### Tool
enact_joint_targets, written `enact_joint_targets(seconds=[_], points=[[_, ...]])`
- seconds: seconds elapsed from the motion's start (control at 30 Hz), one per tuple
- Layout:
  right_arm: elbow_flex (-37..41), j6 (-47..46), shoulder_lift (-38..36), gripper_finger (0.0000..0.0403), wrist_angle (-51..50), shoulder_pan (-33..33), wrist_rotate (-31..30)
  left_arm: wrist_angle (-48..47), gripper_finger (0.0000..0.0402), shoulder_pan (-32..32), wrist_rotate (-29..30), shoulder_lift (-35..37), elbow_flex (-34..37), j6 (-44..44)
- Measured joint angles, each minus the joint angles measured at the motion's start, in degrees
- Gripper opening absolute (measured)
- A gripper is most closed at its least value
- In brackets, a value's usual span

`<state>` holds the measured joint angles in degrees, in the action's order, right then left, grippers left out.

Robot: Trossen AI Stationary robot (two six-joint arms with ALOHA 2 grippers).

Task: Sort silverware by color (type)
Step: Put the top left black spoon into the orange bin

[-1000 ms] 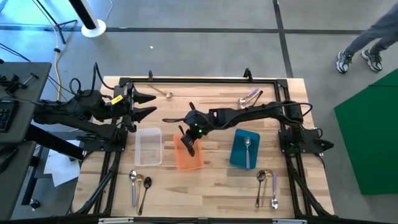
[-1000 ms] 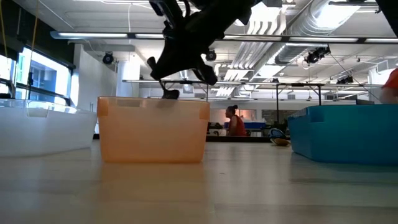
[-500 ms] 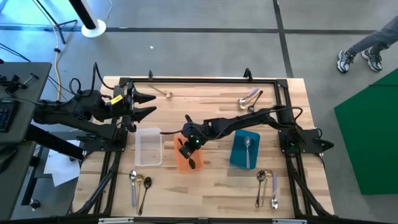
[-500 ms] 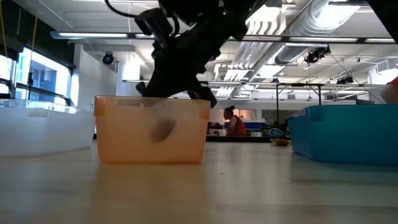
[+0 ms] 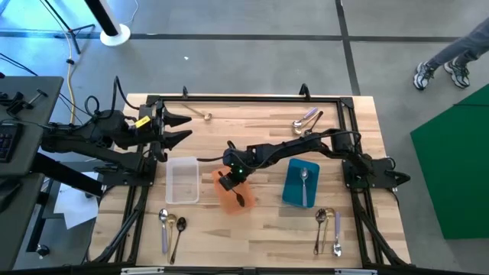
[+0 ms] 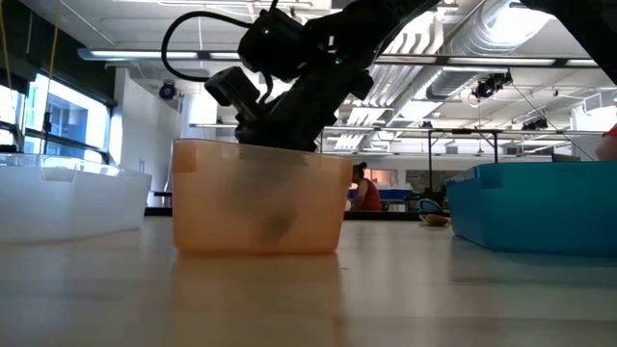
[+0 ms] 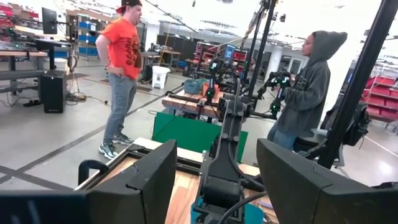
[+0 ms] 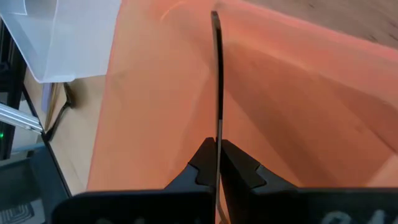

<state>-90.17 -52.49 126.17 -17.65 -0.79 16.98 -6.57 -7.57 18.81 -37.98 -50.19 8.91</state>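
Right arm (image 5: 306,143) spans table (image 5: 260,114) mid over orange tray (image 5: 229,200); a few loose spoons behind it.

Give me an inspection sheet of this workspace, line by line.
Surface: wooden table.
Job's things: black spoon held inside the orange tray; one spoon in the blue tray; the clear tray looks empty; loose spoons near both front corners and along the back.
Clutter: nothing seen.
Grippers: right tool shut on the black spoon; left tool open, parked at the back left.
Cables: yellow cable on the floor.
Surroundings: person's shoes on the floor; at least three people in the room.
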Motion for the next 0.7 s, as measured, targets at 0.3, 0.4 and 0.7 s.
enact_joint_targets(seconds=[0.3,0.4,0.7], points=[[0.0,0.3,0.0,0.0,0.0,0.3,-0.1,0.0,0.0211,0.0,0.0,0.0,0.0,0.0],[0.0,0.4,0.0,0.0,0.0,0.4,-0.1,0.0,0.0211,0.0,0.0,0.0,0.0,0.0],[-0.2,2.2,0.0,0.0053,0.1,0.5,-0.5,0.0,0.0211,0.0,0.0,0.0,0.0,0.0]])
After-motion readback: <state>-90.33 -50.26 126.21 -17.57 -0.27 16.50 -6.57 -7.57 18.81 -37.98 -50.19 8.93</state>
